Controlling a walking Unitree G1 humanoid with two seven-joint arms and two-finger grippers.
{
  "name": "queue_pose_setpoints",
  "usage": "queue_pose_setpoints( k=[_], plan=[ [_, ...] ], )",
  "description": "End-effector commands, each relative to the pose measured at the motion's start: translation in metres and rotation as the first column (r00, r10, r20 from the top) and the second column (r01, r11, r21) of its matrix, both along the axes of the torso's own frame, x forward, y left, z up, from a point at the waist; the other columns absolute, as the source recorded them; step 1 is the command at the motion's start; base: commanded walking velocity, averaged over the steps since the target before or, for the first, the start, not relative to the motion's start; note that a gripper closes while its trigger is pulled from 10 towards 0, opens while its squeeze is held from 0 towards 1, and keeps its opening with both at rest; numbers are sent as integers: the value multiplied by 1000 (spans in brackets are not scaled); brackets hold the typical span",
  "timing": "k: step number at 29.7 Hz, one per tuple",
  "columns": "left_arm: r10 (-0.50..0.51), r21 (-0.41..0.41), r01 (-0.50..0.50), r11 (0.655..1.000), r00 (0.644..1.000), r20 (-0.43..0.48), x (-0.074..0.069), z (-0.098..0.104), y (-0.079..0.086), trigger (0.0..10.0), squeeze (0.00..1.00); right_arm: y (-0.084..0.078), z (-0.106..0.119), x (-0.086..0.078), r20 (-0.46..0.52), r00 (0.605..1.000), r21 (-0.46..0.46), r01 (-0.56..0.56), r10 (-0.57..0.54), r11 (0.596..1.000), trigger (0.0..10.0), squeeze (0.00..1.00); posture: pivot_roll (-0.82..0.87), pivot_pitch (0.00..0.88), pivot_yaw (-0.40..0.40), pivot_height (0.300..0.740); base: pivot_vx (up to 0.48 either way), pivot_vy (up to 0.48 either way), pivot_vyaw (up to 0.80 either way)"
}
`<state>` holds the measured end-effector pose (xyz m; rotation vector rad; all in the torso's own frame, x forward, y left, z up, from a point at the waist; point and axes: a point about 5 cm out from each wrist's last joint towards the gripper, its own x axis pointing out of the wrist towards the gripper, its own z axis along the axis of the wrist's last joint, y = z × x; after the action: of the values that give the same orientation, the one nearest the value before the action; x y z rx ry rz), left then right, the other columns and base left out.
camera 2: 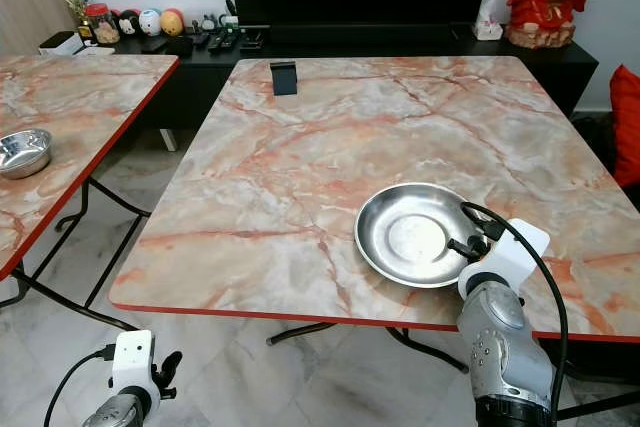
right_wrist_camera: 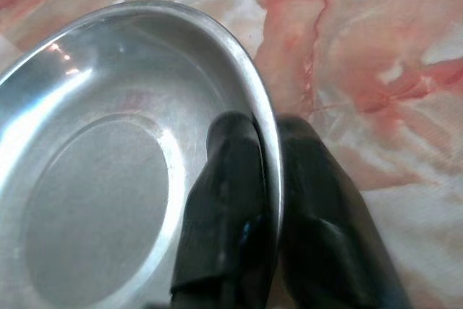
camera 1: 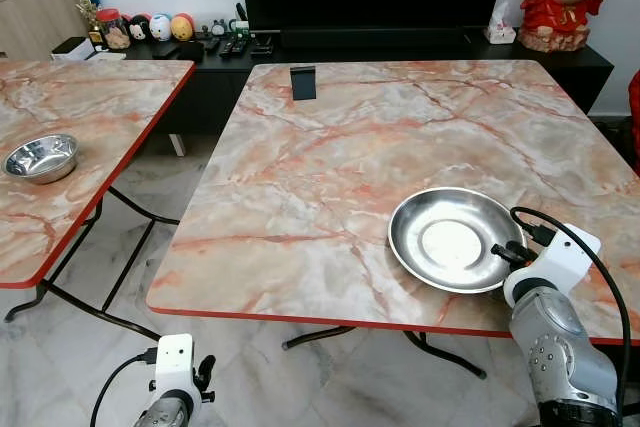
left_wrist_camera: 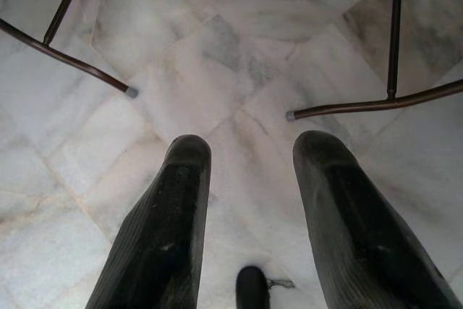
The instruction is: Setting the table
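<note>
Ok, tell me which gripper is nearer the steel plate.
Right. The right gripper is clamped on the steel plate rim; the left gripper hangs open over the floor, below the table edge.

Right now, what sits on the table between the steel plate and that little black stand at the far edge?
Nothing: in the left eye view, only bare marble tabletop separates the steel plate from the black stand.
</note>
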<state>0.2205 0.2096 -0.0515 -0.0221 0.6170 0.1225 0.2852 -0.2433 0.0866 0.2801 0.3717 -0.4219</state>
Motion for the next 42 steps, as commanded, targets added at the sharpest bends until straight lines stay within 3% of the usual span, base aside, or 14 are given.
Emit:
queue_pose_setpoints(
  k=[1, 7, 8, 19, 24, 33, 42],
  plan=[
    [1, -1, -1, 1000, 1000, -19, -1, -1, 1, 10000, 0, 2, -31, -16, -175, 984, -7, 5, -6, 1000, 10000, 965, -127, 0, 42, 740, 0, 0, 0],
    [0, -3, 0, 1000, 1000, -17, 0, -1, 1, 10000, 0, -2, -29, -17, -182, 983, -36, 25, -31, 999, 10000, 835, -127, 0, 42, 740, 0, 0, 0],
    [1, -2, -1, 1000, 1000, -16, 0, -1, 1, 10000, 0, -3, -28, -17, -186, 982, -41, 28, -35, 999, 10000, 0, -126, 0, 42, 740, 0, 0, 0],
    [5, -1, -5, 1000, 1000, -9, 2, 0, 2, 10000, 0, -10, -7, -7, -102, 994, -167, 27, -45, 986, 10000, 0, -126, 0, 41, 740, 0, 0, 0],
    [4, -3, -4, 1000, 1000, -1, 4, 2, 1, 10000, 0, -6, 1, 0, -52, 999, -168, -21, 13, 986, 10000, 0, -127, 0, 39, 740, 0, 0, 0],
    [1, -5, -1, 1000, 1000, 2, 5, 2, -1, 10000, 0, 5, 3, 3, -53, 991, -153, -128, 121, 980, 10000, 0, -129, 0, 40, 740, 0, 0, 0],
    [0, -5, 0, 1000, 1000, 5, 6, 3, -1, 10000, 0, -2, 8, 1, -61, 993, -193, -112, 102, 975, 10000, 0, -131, 0, 41, 740, 0, 0, 0]
  ],
)
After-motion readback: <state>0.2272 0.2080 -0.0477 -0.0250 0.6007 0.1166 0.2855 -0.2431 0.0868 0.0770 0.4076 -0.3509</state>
